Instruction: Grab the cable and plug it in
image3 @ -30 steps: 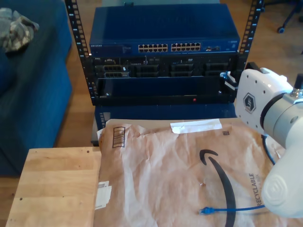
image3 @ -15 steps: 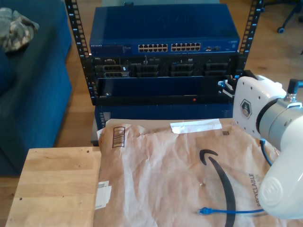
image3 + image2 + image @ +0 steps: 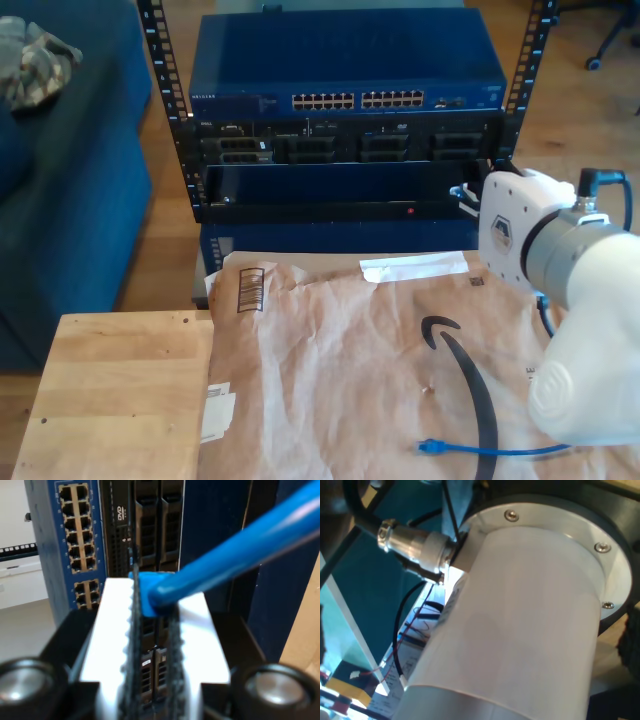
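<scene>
A: On the brown paper mailer, how many cables do you count?
B: 1 cable, thin and bright blue. 1 plug lies free on the paper near the exterior view's lower edge; the run goes toward the exterior view's right and passes behind the white arm.
A: And its other end?
B: Pinched in my second end effector. The 2 ridged pads are closed narrow on the blue boot, facing the rack.
A: What of my first end effector?
B: Its wrist view looks at a white arm tube and 1 metal connector; I cannot tell its state.
A: What's in the rack?
B: 1 blue switch with 2 blocks of ports, and darker units below it.
A: The surface and the room?
B: The mailer lies beside 1 pale wooden surface at the exterior view's lower left. Wood floor, and blue upholstery at that view's left.
</scene>
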Action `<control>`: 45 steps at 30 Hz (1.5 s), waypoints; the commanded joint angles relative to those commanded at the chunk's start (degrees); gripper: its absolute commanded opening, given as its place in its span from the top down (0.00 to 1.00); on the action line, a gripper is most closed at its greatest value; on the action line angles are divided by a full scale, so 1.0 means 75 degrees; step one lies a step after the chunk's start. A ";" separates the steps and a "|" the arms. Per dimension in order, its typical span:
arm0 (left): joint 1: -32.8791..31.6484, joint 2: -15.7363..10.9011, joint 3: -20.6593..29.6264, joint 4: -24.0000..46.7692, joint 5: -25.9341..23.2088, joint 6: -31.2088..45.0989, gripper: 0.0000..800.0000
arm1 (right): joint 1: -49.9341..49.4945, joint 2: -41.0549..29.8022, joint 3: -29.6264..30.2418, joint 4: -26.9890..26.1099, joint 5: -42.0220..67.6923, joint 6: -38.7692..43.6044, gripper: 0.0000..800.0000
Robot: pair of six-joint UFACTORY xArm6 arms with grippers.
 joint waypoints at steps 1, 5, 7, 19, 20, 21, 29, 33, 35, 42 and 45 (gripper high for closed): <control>0.0012 -0.0023 0.0012 0.0000 -0.0047 0.0059 0.00 | 0.0012 0.0035 -0.0047 0.0000 0.0000 0.0012 1.00; 0.0176 -0.0070 0.0047 0.0000 -0.0141 0.0234 0.00 | 0.0012 0.0094 -0.0082 0.0000 0.0012 0.0012 1.00; 0.0340 -0.0082 0.0059 0.0000 -0.0188 0.0469 0.00 | 0.0000 0.0094 -0.0082 0.0000 0.0012 0.0012 1.00; 0.0856 -0.0258 0.0680 0.0012 -0.1231 0.1817 0.00 | 0.0012 0.0094 -0.0059 0.0000 0.0035 0.0012 1.00; 0.0926 -0.0258 0.0856 0.0012 -0.1536 0.1852 0.00 | 0.0000 0.0094 -0.0059 0.0000 0.0035 0.0012 1.00; 0.0949 -0.0258 0.1008 0.0012 -0.1782 0.1899 0.00 | 0.0012 0.0094 -0.0047 0.0000 0.0035 0.0012 1.00; 0.1219 0.0012 0.1348 0.0000 -0.2508 0.2063 0.00 | 0.0012 0.0305 -0.0234 0.0000 0.0047 0.0012 1.00; 0.1231 0.0129 0.1336 -0.0012 -0.2508 0.2180 0.00 | 0.0012 0.0457 -0.0340 -0.0012 0.0070 0.0012 1.00; 0.1231 0.0129 0.1336 -0.0012 -0.2508 0.2180 0.00 | 0.0023 0.0633 -0.0340 -0.0035 0.0070 0.0012 1.00; 0.1231 0.0129 0.1336 -0.0012 -0.2508 0.2180 0.00 | 0.0141 0.1032 -0.0762 -0.0012 0.0059 0.0012 1.00; 0.1231 0.0129 0.1336 -0.0012 -0.2508 0.2180 0.00 | 0.0129 0.1078 -0.0809 0.0000 0.0059 0.0012 1.00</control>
